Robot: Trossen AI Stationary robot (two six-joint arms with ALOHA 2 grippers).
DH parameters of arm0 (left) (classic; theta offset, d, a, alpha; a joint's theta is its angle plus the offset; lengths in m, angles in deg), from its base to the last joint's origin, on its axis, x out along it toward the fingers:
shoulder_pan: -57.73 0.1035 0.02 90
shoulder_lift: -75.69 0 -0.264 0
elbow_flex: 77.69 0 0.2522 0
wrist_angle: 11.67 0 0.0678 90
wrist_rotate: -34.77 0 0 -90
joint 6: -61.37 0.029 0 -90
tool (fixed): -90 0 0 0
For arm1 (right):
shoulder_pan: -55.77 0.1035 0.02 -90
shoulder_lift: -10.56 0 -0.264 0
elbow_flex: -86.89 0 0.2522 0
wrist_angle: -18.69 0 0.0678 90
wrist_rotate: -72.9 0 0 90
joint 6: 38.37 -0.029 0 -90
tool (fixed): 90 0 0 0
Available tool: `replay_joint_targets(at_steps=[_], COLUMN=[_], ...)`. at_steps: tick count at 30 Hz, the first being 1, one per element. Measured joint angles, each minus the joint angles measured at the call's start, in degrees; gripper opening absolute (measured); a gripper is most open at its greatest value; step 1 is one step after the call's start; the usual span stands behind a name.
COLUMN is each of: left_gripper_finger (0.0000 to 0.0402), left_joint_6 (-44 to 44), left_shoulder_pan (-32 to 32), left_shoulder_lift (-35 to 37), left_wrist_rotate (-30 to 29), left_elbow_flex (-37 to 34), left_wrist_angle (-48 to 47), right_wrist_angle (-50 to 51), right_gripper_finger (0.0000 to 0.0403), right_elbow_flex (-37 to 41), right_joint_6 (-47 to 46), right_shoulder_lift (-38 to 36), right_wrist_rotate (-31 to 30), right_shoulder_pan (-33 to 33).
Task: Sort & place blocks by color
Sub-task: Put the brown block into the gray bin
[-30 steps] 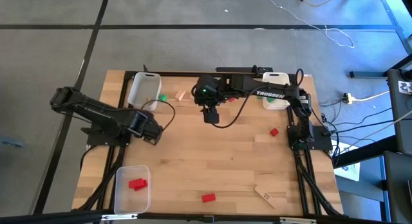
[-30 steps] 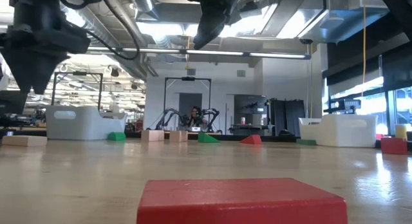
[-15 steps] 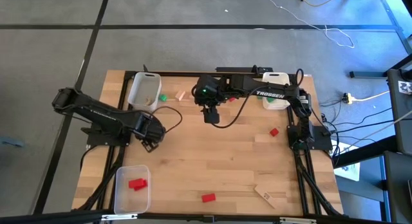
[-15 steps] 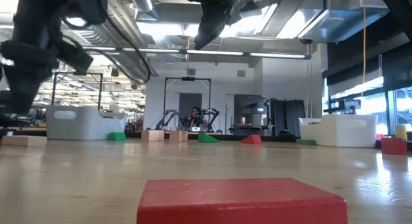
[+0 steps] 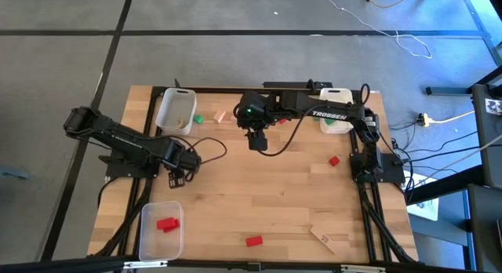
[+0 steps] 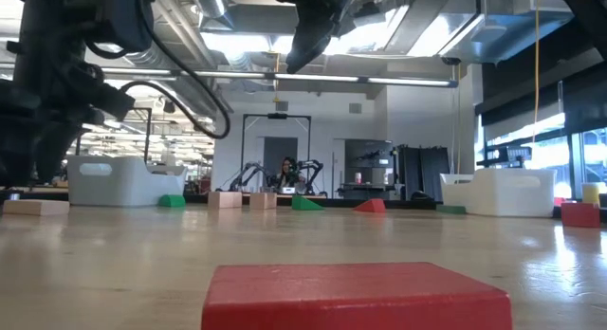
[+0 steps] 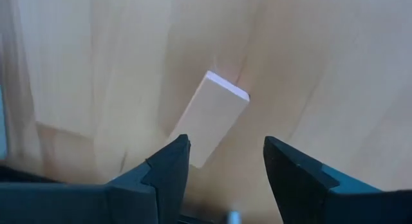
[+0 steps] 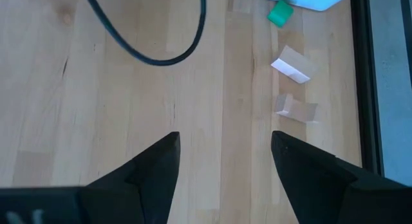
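My left gripper (image 7: 225,141) is open over the left part of the table, fingers pointing down. A pale wood block (image 7: 212,118) lies flat on the table just ahead of the gap between them, untouched. In the high view that gripper (image 5: 180,165) covers the block. My right gripper (image 8: 225,139) is open and waits above the far middle of the table (image 5: 256,140). Ahead of it lie a green block (image 8: 279,13) and two pale blocks (image 8: 293,64). Other blocks lie about: red (image 5: 333,161), red (image 5: 253,241), pale (image 5: 322,238), green (image 5: 198,118).
A clear bin (image 5: 176,110) stands at the far left, another bin (image 5: 335,108) at the far right. A third bin (image 5: 149,242) at the near left holds a red block (image 5: 166,223). A black cable (image 8: 161,56) loops over the table by the right gripper.
My left gripper has twisted round while pointing down, and it has come lower toward the table's left part. My right arm has kept still.
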Motion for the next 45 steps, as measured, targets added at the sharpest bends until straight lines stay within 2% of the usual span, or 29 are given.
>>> replay_joint_targets(at_steps=[5,16,22,26,31,45], left_gripper_finger=[0.0191,0.0191,0.0191,0.0191,0.0192,0.0192], left_joint_6=[10.3,10.5,7.5,7.5,7.6,8.4], left_shoulder_pan=[0.0,0.0,0.0,-0.2,-0.9,-1.3], left_shoulder_lift=[0.0,0.0,0.0,0.0,0.0,-13.5], left_wrist_rotate=[0.1,0.2,-6.2,-3.8,-3.9,-3.9], left_elbow_flex=[0.0,0.0,0.0,0.0,0.0,0.0], left_wrist_angle=[0.1,0.7,0.7,1.6,2.0,4.1], right_wrist_angle=[0.0,0.0,0.0,0.0,0.0,-0.2], right_gripper_finger=[0.0244,0.0244,0.0244,0.0244,0.0244,0.0244], right_elbow_flex=[0.0,0.0,0.0,0.0,0.0,0.0], right_joint_6=[0.0,0.0,0.0,0.0,0.0,1.6], right_shoulder_lift=[0.0,0.0,0.0,0.0,0.0,0.0], right_wrist_rotate=[0.0,0.0,0.0,0.0,0.0,0.0], right_shoulder_pan=[0.0,0.0,0.0,0.0,0.0,0.0])
